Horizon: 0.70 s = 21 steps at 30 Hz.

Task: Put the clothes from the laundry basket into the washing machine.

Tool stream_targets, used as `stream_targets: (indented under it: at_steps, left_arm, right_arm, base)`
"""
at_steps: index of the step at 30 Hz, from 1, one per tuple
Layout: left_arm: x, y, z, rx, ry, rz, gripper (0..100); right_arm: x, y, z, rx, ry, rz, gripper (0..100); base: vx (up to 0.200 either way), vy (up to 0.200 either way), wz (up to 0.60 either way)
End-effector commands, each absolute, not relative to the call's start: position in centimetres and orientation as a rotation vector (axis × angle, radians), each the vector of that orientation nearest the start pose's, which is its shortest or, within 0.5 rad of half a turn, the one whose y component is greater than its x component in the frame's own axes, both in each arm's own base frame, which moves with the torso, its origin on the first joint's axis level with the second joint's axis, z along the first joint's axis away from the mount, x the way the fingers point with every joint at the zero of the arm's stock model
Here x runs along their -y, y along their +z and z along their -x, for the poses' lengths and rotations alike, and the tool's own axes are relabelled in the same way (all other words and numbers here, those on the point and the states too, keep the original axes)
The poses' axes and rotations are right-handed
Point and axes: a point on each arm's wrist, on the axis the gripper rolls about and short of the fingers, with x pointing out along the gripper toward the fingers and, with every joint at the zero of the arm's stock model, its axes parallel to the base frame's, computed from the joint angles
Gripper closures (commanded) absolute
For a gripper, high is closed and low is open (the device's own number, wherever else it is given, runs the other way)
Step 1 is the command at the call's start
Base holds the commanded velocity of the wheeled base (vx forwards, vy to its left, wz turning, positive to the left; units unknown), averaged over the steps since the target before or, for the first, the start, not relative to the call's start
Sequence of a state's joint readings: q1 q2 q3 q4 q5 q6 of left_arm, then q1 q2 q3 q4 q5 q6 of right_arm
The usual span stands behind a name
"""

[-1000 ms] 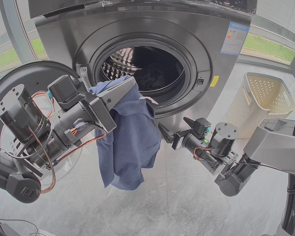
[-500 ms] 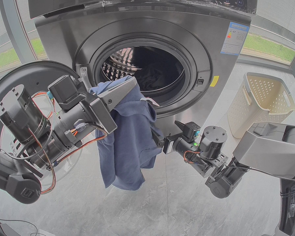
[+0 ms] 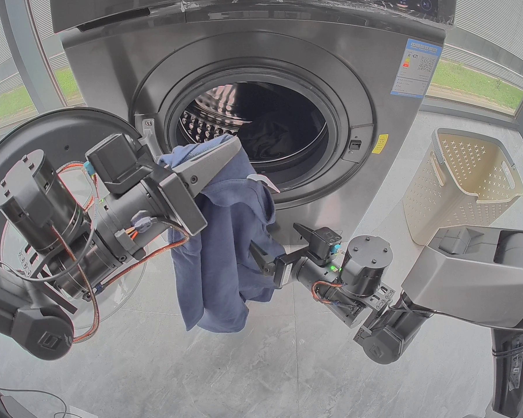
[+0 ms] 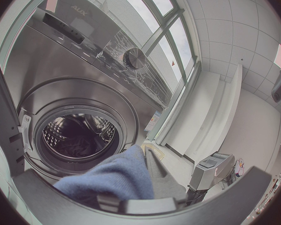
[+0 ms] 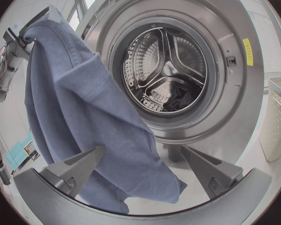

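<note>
Head view shows the left gripper (image 3: 229, 146) clamped on the top edge of a blue knit garment (image 3: 226, 251), which hangs free before the porthole's lower left rim on the grey steel washing machine (image 3: 354, 71). The right gripper (image 3: 273, 234), jaws spread, sits at the cloth's lower right edge (contact unclear). Dark clothing (image 3: 273, 137) lies in the drum. A blue-and-white label (image 3: 415, 68) marks the front's upper right corner and a yellow sticker (image 3: 380, 143) sits beside the latch, both with print too small to read. A cream perforated plastic laundry basket (image 3: 465, 181) stands off the machine's right corner.

Grey marbled tile floor (image 3: 308, 367): washing machine (image 3: 360, 47) stands far centre; cream laundry basket (image 3: 447, 204) just right of it.
</note>
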State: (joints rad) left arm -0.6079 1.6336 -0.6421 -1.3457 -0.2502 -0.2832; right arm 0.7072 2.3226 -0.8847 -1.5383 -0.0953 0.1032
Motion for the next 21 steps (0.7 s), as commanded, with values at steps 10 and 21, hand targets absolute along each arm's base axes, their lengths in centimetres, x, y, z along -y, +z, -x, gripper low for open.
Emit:
stream_targets:
  at_steps: [10, 21]
  left_arm:
    - [16.1, 22.9, -22.1, 0.245, -0.897, 0.330, 100]
    - [16.2, 23.0, -22.0, 0.249, -0.902, 0.331, 100]
  right_arm:
    - [-25.0, 8.2, -33.2, 0.129, 0.562, -0.162, 0]
    - [-24.8, 8.7, -34.1, 0.151, 0.544, -0.168, 0]
  base:
    - [0.000, 0.000, 0.00]
    - [0.000, 0.000, 0.00]
